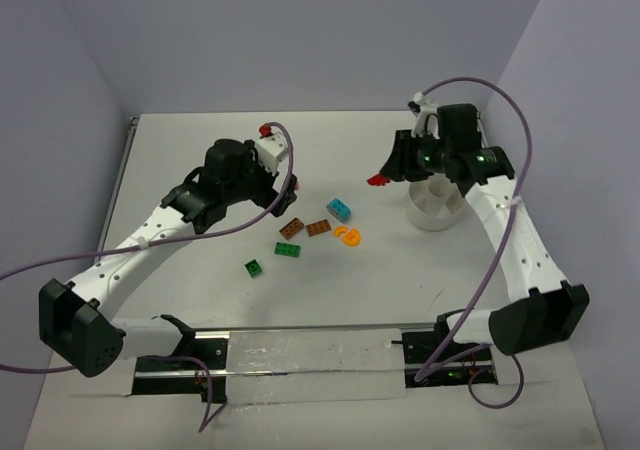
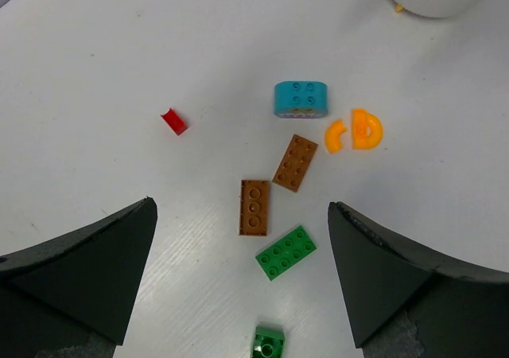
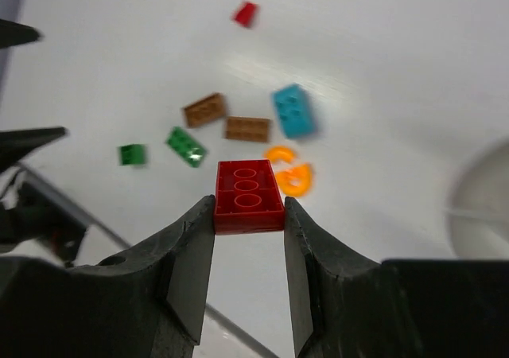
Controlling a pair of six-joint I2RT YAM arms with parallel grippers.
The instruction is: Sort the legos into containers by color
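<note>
Right wrist, R jaws clamp red brick (image 3: 248, 196), L jaws wide, legos (image 2: 293, 162) mid table (image 1: 350, 150).

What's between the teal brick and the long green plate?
A brown plate nearer the teal brick and another brown plate nearer the green plate; clearest in the left wrist view.

**Bowl half-seen, loose bricks blurred**

From above, the right arm (image 1: 500, 220) covers part of the white bowl (image 1: 430, 218), but its compartments are still in sight. The left wrist view clips the bowl at the top edge and a green brick (image 2: 268, 344) at the bottom. An orange speck (image 2: 398, 8) by the bowl is too small to identify. The right claw (image 3: 249, 207) covers the sides of the red brick (image 3: 248, 184) it grips. The teal brick (image 3: 292, 110) and its neighbours on the desk (image 3: 398, 56) are blurred.
</note>
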